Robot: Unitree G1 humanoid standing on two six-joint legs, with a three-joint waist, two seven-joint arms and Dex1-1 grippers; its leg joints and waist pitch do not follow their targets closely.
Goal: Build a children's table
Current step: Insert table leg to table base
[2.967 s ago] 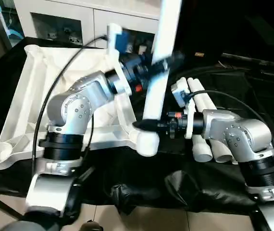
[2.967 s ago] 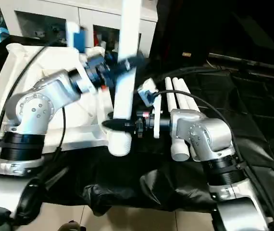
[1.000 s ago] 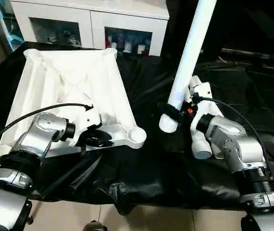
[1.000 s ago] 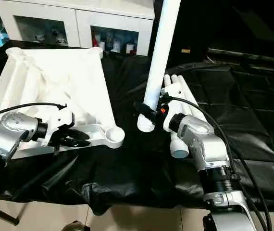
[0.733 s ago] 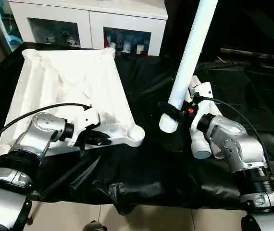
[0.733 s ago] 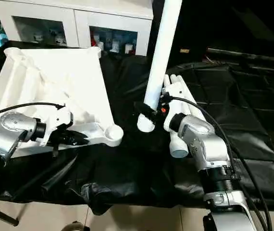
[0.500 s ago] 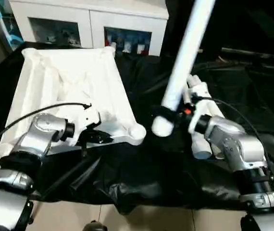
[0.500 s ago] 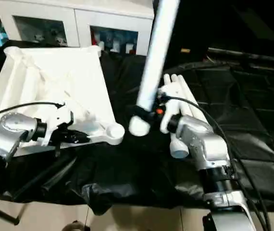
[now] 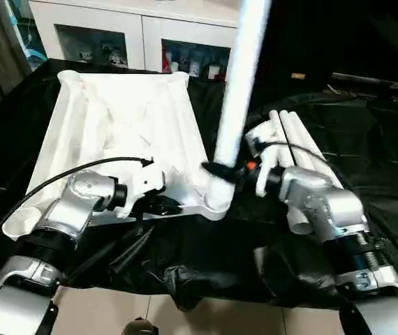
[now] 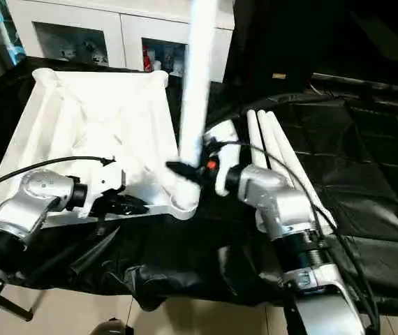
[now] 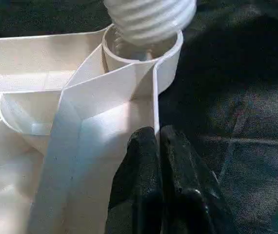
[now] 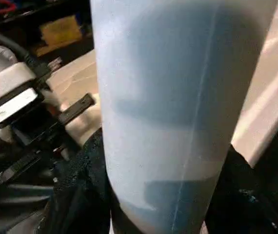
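We are now holding the leg [image 9: 239, 91] upright with its threaded end right over the corner socket [image 11: 144, 53] of the upturned table top [image 9: 126, 125]; a second ago it was close beside it. Our right end effector [image 9: 221, 170] is gripping the leg. Our left end effector [image 11: 158, 146], closed on the table top's edge wall, is holding it near that socket. Screwing in seems next.

black cloth [image 9: 366, 150] over work table, white glass-door cabinet [image 9: 143, 35] behind
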